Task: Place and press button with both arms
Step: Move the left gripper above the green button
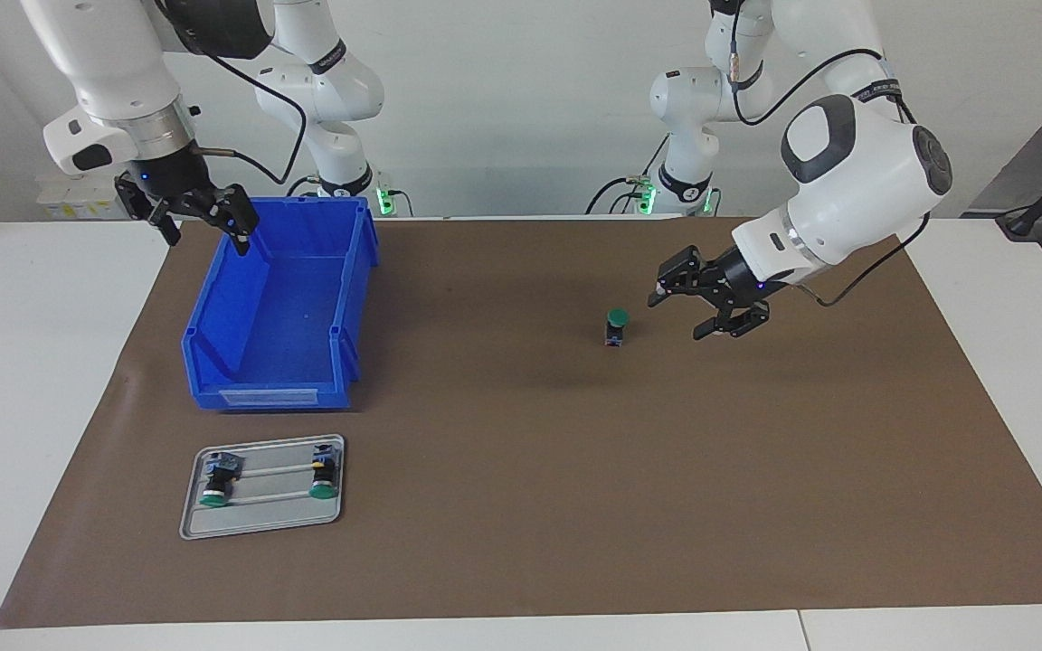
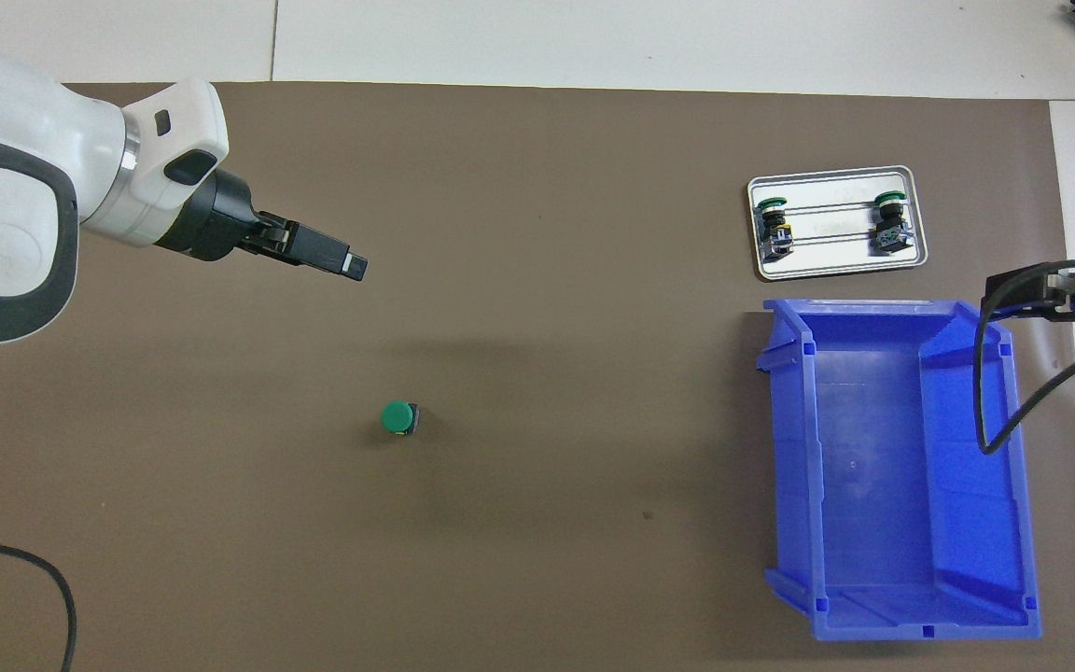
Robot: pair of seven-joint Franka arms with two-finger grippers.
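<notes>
Button upright on brown mat, left hand open high above the mat, apart.

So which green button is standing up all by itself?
The button on the brown mat, cap up. The two other buttons lie on their sides in the grey tray.

Button — round green cap on a black boxy body — stands upright, cap up, on the brown mat, alone near its middle
</notes>
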